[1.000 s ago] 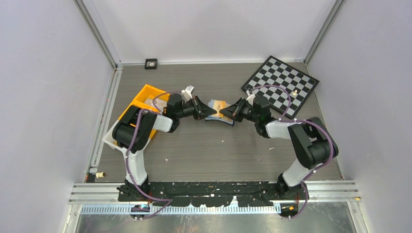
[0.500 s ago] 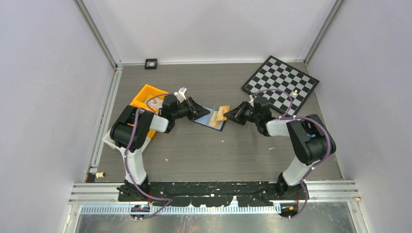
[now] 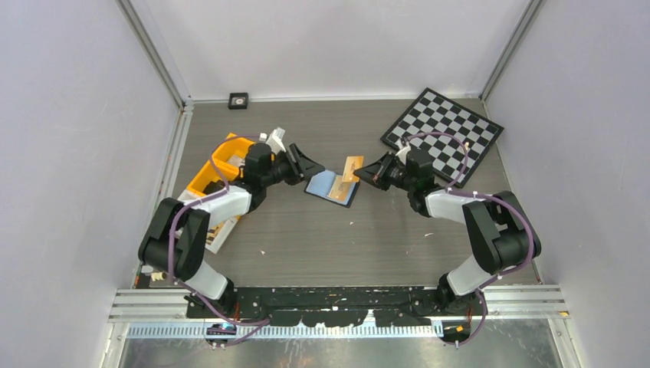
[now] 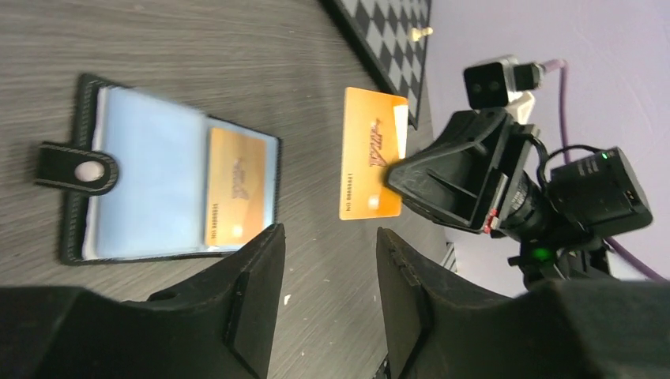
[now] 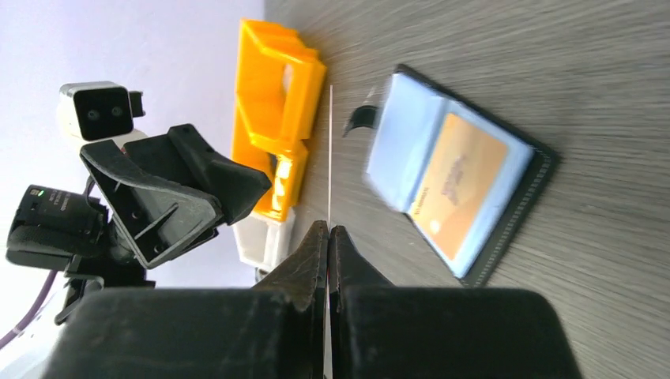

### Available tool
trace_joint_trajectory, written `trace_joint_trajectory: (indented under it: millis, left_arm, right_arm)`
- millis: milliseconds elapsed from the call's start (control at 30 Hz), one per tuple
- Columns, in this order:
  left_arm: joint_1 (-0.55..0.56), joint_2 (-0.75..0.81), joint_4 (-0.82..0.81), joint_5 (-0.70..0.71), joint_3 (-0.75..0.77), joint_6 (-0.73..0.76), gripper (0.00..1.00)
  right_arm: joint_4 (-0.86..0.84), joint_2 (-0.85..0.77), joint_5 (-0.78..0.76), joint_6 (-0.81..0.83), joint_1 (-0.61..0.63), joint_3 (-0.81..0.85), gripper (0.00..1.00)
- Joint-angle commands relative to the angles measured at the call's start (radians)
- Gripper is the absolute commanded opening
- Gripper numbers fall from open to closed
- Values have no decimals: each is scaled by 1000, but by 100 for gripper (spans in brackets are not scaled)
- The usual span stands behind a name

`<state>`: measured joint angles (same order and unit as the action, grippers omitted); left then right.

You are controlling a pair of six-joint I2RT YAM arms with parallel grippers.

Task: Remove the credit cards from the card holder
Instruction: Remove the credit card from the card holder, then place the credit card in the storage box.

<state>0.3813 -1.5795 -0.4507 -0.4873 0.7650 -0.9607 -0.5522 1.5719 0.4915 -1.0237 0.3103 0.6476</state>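
While card holder [image 3: 331, 187] lies open, right gripper [image 3: 360, 175] pinching orange card [image 3: 352, 166] beside it, card's gripped end hidden, left gripper [image 3: 313, 170] parted, empty.

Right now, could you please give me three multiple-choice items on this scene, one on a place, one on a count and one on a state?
1. Where does the card holder lie? A: on the checkerboard. B: in the orange bin. C: open on the bare table.
2. How many orange cards sit in its pockets? A: one. B: none. C: three.
3. What is the right gripper doing? A: standing open, empty. B: pinching a lifted orange card. C: clamping the card holder.
Answers: C, the overhead view shows it flat on the table; A, the left wrist view shows a single tucked card; B, the right wrist view shows it shut on the card's edge.
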Motion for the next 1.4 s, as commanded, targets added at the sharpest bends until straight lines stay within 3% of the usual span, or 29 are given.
trace_joint_trajectory:
  millis: [0, 233, 500, 767, 1100, 1233, 1367]
  left_arm:
    - [66, 39, -26, 2, -4, 78, 50]
    - [110, -15, -80, -82, 34, 50, 46]
    - [106, -30, -172, -123, 24, 10, 40]
    - [54, -33, -486, -163, -81, -141, 34]
    - [42, -53, -542, -182, -86, -183, 38]
    - [36, -61, -559, -197, -80, -199, 34]
    - [36, -64, -561, -200, -78, -207, 24]
  right_arm:
    - [-245, 3, 103, -63, 12, -22, 1]
    - [-407, 7, 144, -113, 29, -44, 1]
    - [-437, 31, 176, -118, 66, -20, 0]
    - [-430, 37, 176, -114, 68, -17, 1]
    - [-451, 42, 193, -126, 73, -11, 1]
    - [-456, 57, 214, -121, 103, 10, 0]
    - [-443, 65, 217, -111, 111, 19, 0]
